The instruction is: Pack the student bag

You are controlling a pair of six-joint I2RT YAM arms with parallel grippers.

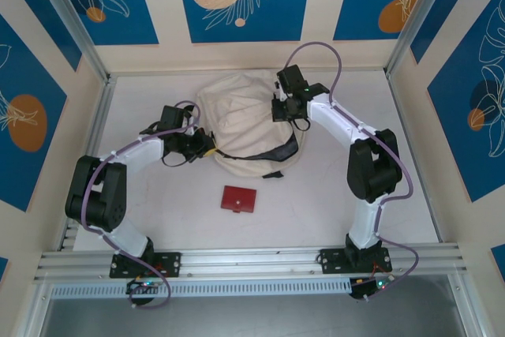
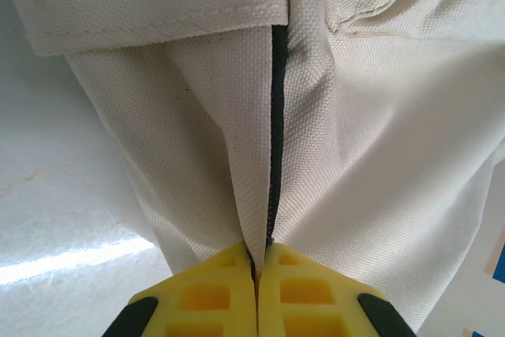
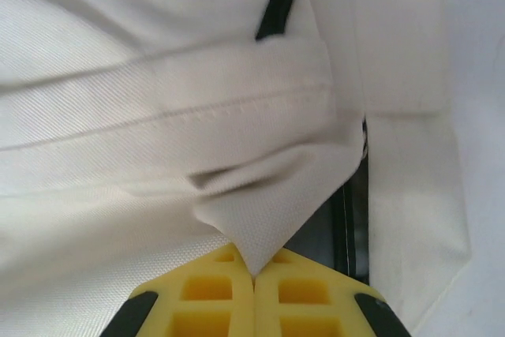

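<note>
Cream fabric heaped soft and crumpled, the student bag (image 1: 246,116) lies on the white table (image 1: 339,203) toward 12 o'clock from the table's middle, between the two arms. A black strap (image 1: 268,153) trails along its near edge at about 5 o'clock.

At the bag's 8 o'clock edge, the left gripper (image 1: 207,147) is clamped on the cloth. The left wrist view shows its yellow pads (image 2: 213,301) pressed together on a fold of cream fabric, with the black zipper trim (image 2: 276,116) running straight up toward 12 o'clock from the pinch.

At roughly 2 o'clock on the bag, the right gripper (image 1: 278,108) is likewise closed on the bag. In the right wrist view its yellow fingers (image 3: 205,301) meet on a pointed corner of the cream cloth, with a dark band just beside it at 3 o'clock.

A small flat red case (image 1: 239,199) lies on the table at 6 o'clock from the bag, well apart from it and from both grippers
</note>
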